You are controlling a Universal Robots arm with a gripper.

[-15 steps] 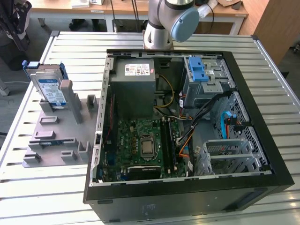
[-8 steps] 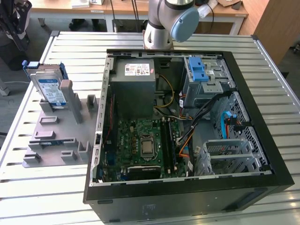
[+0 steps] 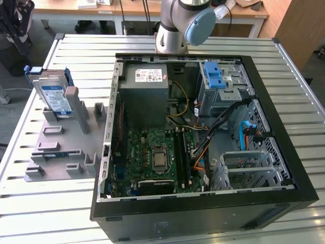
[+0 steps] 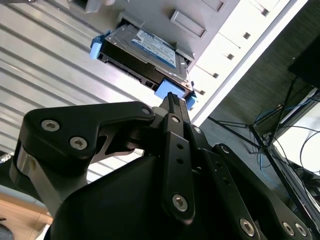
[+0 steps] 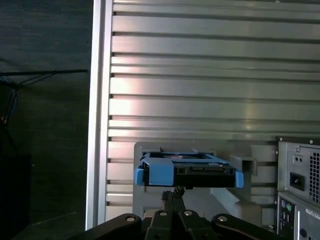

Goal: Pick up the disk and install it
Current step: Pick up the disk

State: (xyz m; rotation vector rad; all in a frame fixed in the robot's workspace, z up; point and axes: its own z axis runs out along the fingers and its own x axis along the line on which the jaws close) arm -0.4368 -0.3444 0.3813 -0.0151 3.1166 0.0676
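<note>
Facing the claw [image 4: 172,100], the disk [image 4: 150,47] stands apart.

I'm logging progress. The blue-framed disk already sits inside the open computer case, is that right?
Not quite. The disk is not inside the open computer case. It stands propped in the grey holder on the table, outside the case, on the exterior view's left of it. The exterior view shows this plainly.

Flat silver metal disk [image 3: 54,95] with glossy blue-and-white label [image 4: 156,48] and smooth blue plastic frame [image 5: 161,175]. Slatted table [image 3: 81,47] of brushed, faintly shiny metal; grey fixture plate [image 3: 53,152] of matt plastic. Black gripper [image 4: 172,98], matt finish.
</note>
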